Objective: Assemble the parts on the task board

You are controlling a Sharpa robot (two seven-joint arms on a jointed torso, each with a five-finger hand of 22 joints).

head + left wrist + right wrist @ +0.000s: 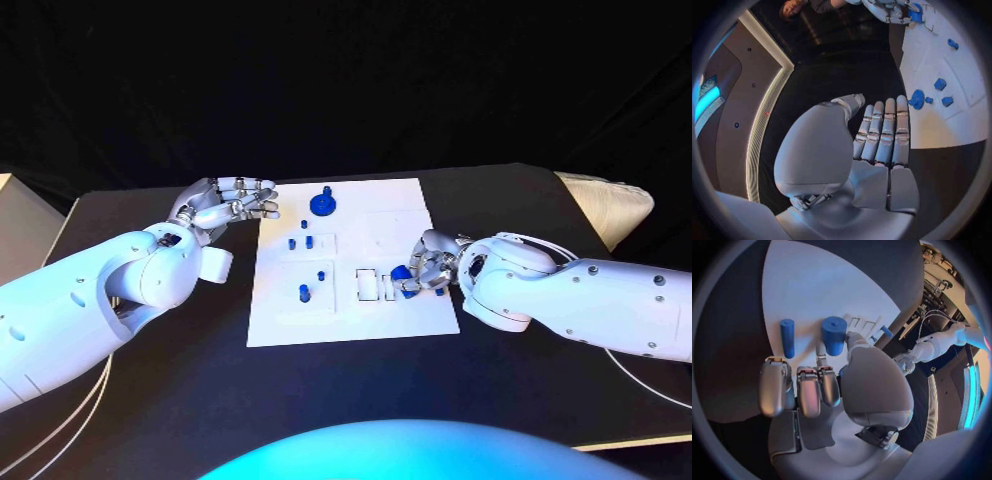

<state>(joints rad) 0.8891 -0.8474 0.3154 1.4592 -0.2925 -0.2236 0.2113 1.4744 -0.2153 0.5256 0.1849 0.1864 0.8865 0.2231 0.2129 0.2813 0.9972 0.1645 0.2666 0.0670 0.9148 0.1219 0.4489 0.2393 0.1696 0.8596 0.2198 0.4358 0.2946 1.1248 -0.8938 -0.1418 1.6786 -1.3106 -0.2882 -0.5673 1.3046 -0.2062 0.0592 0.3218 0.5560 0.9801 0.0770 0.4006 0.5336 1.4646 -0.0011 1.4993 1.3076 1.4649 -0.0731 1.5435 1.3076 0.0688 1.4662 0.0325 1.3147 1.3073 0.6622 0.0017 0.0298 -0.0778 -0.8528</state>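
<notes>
Glossy white rounded arms, silver segmented left hand (228,205), right hand (426,265)

The task board (353,315) looks like a smooth matt white plate, and the bench (548,380) under it is dull matt black. Both hands, left (231,205) and right (427,265), have that satin silver metal look. The small blue parts (834,335) look like smooth plastic.

Left hand (228,207), on its white arm, hovers with fingers nearly straight and holding nothing; right hand (423,266), on its white arm, has fingers closed around a small blue part (402,277).
</notes>
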